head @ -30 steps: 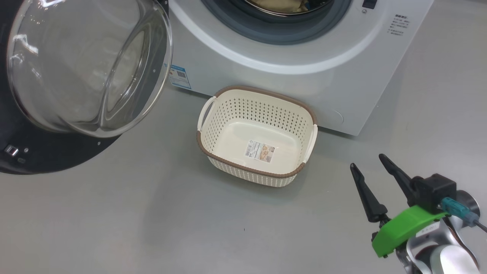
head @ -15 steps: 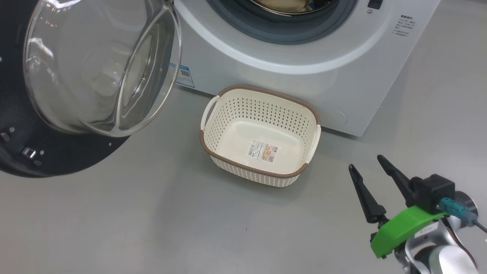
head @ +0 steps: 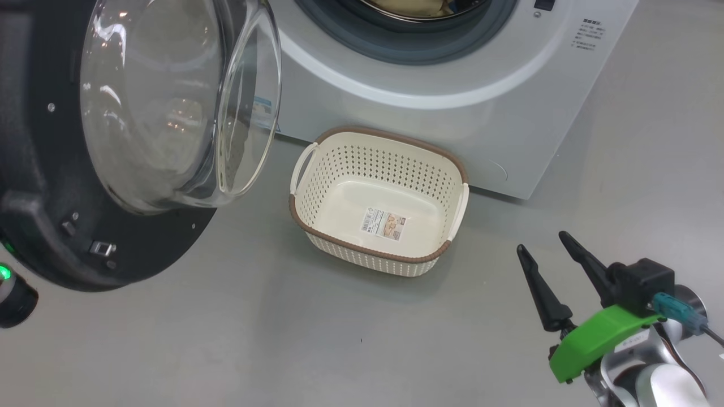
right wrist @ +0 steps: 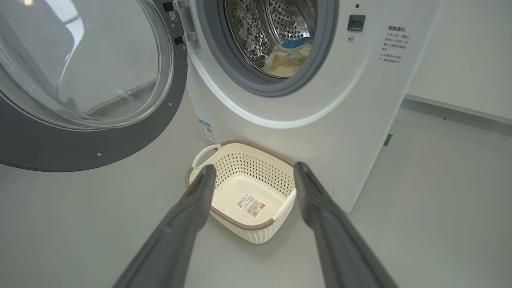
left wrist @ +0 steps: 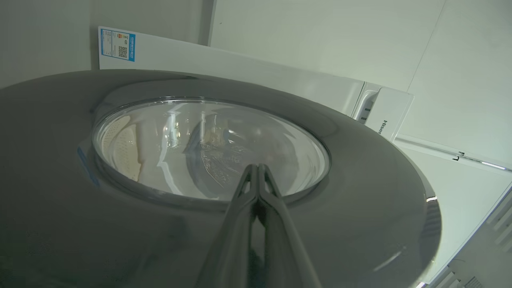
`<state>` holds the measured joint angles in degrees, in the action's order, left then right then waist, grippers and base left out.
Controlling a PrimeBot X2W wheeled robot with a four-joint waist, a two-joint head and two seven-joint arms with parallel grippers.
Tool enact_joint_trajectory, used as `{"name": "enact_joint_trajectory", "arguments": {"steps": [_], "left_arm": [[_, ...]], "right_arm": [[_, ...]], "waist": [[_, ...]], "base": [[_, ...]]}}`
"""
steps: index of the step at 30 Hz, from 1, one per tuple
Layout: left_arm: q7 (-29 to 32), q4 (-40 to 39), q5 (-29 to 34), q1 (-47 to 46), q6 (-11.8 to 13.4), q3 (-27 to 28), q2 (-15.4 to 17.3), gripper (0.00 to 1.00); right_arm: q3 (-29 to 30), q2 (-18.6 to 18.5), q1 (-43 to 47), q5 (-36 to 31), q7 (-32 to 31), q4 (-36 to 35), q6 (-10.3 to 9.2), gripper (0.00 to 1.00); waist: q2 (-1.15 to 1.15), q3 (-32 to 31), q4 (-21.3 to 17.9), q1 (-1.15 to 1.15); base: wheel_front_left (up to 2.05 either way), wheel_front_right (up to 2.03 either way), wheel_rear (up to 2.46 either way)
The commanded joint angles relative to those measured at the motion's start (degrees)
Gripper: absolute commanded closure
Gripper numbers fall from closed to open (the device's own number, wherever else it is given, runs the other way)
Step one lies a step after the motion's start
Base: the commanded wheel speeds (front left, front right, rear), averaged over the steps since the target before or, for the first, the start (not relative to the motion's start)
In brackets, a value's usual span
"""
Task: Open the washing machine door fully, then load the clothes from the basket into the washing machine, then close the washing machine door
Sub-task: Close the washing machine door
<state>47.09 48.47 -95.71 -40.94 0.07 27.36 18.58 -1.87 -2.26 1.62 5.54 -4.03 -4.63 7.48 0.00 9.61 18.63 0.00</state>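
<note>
The washing machine door [head: 34,169] stands open at the left, its glass bowl [head: 169,102] bulging toward the basket. My left gripper [left wrist: 256,168] is shut, its tips resting on the door's outer face [left wrist: 360,172] at the edge of the glass. The cream basket [head: 390,135] sits empty before the washing machine [head: 452,85], with just a label on its floor. Pale yellow and blue clothes [right wrist: 286,60] lie in the steel drum. My right gripper [head: 541,242] hangs open at the lower right, short of the basket [right wrist: 256,172], nothing between its fingers.
Grey floor [head: 283,339] spreads around the basket. A dark arm part with a green light [head: 11,288] shows at the lower left, behind the door. A white wall and skirting [right wrist: 460,112] run to the right of the machine.
The door has swung rightward, toward the machine's opening, and its bowl now hangs closer to the basket. The right gripper has stayed put and open.
</note>
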Motion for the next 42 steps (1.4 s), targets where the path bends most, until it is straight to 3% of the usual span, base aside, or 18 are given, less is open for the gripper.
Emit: {"name": "enact_joint_trajectory", "arguments": {"steps": [1, 15, 31, 42], "left_arm": [[1.61, -3.61, -0.05, 0.35, 0.28, 0.96, 3.09, 1.00], [10.30, -19.38, -2.76, 8.51, 1.77, -0.46, -1.93, 1.00], [13.33, -33.53, -3.64, 14.11, 4.72, -2.68, -7.01, 1.00], [13.12, -39.14, -3.32, 14.98, 4.10, -5.02, -11.19, 1.00]], "right_arm": [[-1.20, -0.62, -2.63, 0.34, 0.53, -1.65, 0.01, 0.00], [-1.33, -0.62, -2.99, 1.03, 1.37, -1.03, 0.01, 0.00], [-1.20, -0.62, -4.00, 1.78, 2.46, -0.47, 0.01, 0.00], [-0.99, -0.62, -5.20, 2.58, 3.68, 0.40, 0.01, 0.00]], "waist": [[0.00, -0.02, -0.05, 0.00], [0.00, 0.58, -1.47, 0.00], [0.00, 1.91, -4.77, 0.00], [0.00, 3.13, -8.22, 0.00]], "base": [[0.00, 0.00, 0.00], [0.00, 0.00, 0.00], [0.00, 0.00, 0.00], [0.00, 0.00, 0.00]]}}
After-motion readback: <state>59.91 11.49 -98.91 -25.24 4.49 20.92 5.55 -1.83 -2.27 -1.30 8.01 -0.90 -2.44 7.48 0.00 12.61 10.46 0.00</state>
